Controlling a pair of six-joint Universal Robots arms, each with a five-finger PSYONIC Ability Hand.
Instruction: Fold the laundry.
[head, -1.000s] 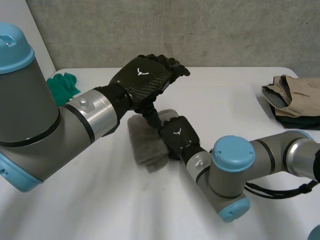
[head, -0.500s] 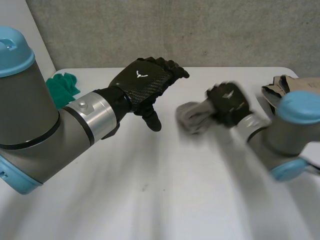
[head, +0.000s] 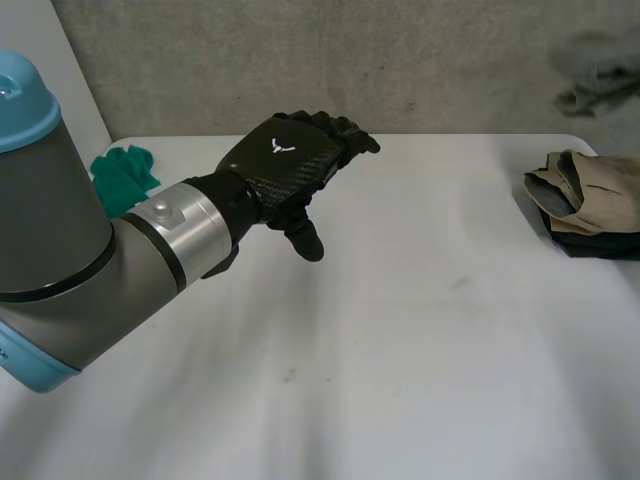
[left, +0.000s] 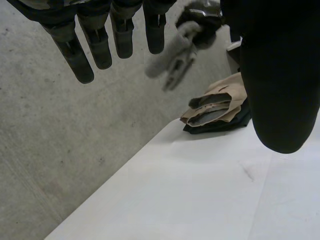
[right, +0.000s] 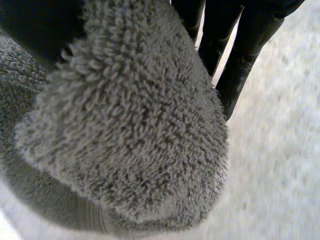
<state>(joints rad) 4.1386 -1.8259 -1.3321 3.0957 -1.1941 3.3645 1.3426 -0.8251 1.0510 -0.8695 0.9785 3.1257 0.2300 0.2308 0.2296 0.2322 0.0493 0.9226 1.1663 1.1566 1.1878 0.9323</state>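
Fingers (right: 245, 55): right hand (right: 35, 22) grips grey towel (right: 130, 130); left hand (head: 285, 160) slack, empty; folded pile (head: 585, 195), green cloth (head: 125, 172) apart.

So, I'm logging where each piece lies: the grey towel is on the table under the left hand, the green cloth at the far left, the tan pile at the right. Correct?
Not the towel: the right hand grips the grey towel, as the right wrist view shows. The green cloth and the tan pile are as you say.
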